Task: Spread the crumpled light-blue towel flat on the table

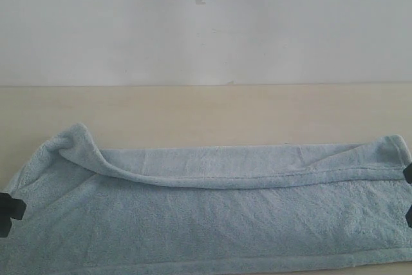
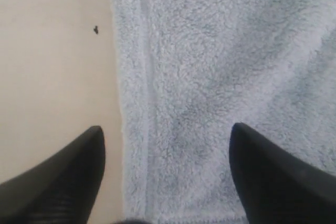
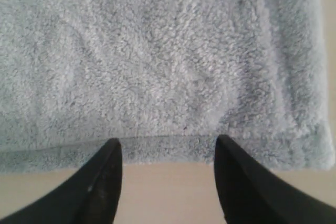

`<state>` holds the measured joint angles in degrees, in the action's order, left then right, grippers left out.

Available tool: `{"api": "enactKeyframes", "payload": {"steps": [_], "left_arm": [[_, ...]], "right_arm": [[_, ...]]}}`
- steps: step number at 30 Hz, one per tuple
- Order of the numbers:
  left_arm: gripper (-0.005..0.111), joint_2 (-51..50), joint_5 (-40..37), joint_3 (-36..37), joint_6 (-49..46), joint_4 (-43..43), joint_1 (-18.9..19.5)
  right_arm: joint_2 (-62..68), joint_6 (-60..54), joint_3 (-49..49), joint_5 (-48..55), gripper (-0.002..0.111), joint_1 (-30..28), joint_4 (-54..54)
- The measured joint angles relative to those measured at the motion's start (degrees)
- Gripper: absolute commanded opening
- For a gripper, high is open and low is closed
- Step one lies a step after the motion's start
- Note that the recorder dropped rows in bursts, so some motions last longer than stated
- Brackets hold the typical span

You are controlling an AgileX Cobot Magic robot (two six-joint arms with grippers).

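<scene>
Towel (image 1: 212, 223) lies stretched along the table (image 1: 193, 114), its far edge folded over. Both the left gripper (image 2: 167, 128) and right gripper (image 3: 167, 140) gape empty; next, I reckon, that fold needs pulling back

Matte black, broad tapered fingers (image 2: 273, 177) on left end effector (image 2: 167, 128) and right end effector (image 3: 168, 140)

Got the towel (image 1: 212, 217) lying left-to-right across the front of the table (image 1: 193, 111), far edge folded over onto itself. Bare table strip behind it, then wall (image 1: 193, 24). Left gripper (image 2: 167, 129) at the towel's left end, right gripper (image 3: 168, 140) at its right end.
</scene>
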<state>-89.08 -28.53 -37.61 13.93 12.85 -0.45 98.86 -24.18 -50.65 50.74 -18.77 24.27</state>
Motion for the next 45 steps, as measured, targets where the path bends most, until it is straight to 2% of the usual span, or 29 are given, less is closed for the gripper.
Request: {"api": "enactKeyframes", "payload": {"steps": [5, 9, 13, 16, 20, 26, 29, 32, 36, 38, 40, 41, 45], "left_arm": [[0.064, -3.9, 1.2, 0.0, 1.5, -0.7, 2.2], [0.064, -4.6, 2.0, 0.0, 1.7, -1.0, 2.4], [0.064, -4.6, 2.5, 0.0, 1.7, -1.0, 2.4], [0.064, -4.6, 3.1, 0.0, 1.7, -1.0, 2.5], [0.064, -6.3, 3.6, 0.0, 1.7, -1.0, 2.5], [0.064, -8.5, 4.1, 0.0, 1.6, -1.2, 2.5], [0.060, -8.7, 4.1, -0.1, 1.6, -1.3, 2.5], [0.047, -9.4, 4.0, -0.2, 1.6, -2.2, 2.5], [0.024, -10.6, 3.8, -0.7, 1.6, -4.7, 2.4], [0.014, -10.8, 3.9, -0.9, 1.5, -5.8, 2.4], [0.004, -10.9, 4.0, -1.2, 1.5, -6.1, 2.4], [0.004, -10.9, 3.9, -1.5, 1.5, -6.1, 2.4], [0.004, -10.8, 1.5, -3.6, 1.0, -6.2, 2.4]], "right_arm": [[0.0, -1.7, 0.0, -3.8, 0.071, 0.0, -1.7], [0.0, -0.7, 0.0, -9.0, 0.071, 0.0, -5.5], [0.0, 5.7, 0.0, -14.6, 0.071, 0.0, -12.9], [0.0, 12.4, 0.0, -15.0, 0.071, 0.0, -18.7], [0.0, 15.1, 1.6, -14.7, 0.071, 0.0, -20.3], [0.0, 15.9, 4.9, -14.7, 0.055, 0.0, -20.0], [0.0, 16.0, 5.8, -15.1, 0.051, 0.0, -17.9], [0.0, 14.6, 6.0, -15.2, 0.051, 0.0, -15.1], [-0.1, 12.0, 6.7, -15.5, 0.049, 0.0, -11.8], [-0.1, 11.4, 7.8, -16.0, 0.035, 0.0, -11.5], [-0.1, 11.2, 8.4, -16.4, 0.011, 0.0, -11.3], [-0.1, 11.2, 8.6, -16.4, -0.001, 0.0, -11.2], [-0.9, 11.2, 8.6, -16.6, 0.000, 0.0, -10.3]]}}
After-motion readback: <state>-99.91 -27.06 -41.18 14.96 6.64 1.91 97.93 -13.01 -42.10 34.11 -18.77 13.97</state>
